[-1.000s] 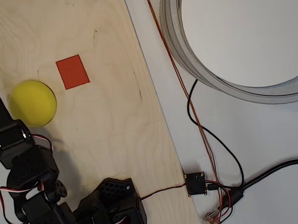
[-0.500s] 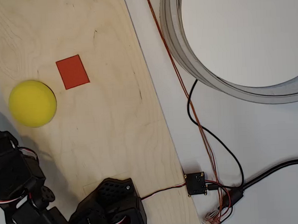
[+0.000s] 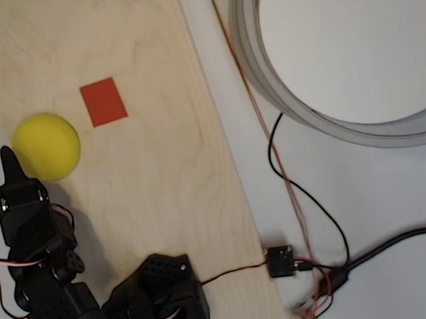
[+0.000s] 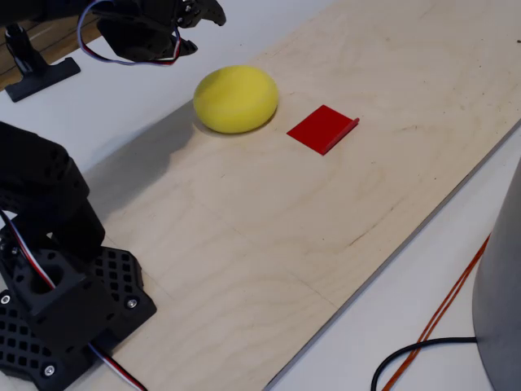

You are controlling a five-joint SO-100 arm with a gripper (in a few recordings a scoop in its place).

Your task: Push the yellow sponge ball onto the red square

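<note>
Overhead view, ball: the yellow sponge ball is seen near the left edge of the pale plywood board, resting on it.
Overhead view, square: the red square is laid flat up and to the right of the ball, close by but clear of it.
Overhead view, gripper: the black gripper is pictured at the ball's lower left, its pointed tip just beside the ball (contact cannot be judged); the spread of the fingers cannot be told.
Overhead view, surroundings: a grey ring and black and orange cables are shown on the white table.
Fixed view, ball: the ball is seen left of the square, a strip of bare wood between them.
Fixed view, gripper: the gripper is held above and left of the ball; its opening cannot be made out.
</note>
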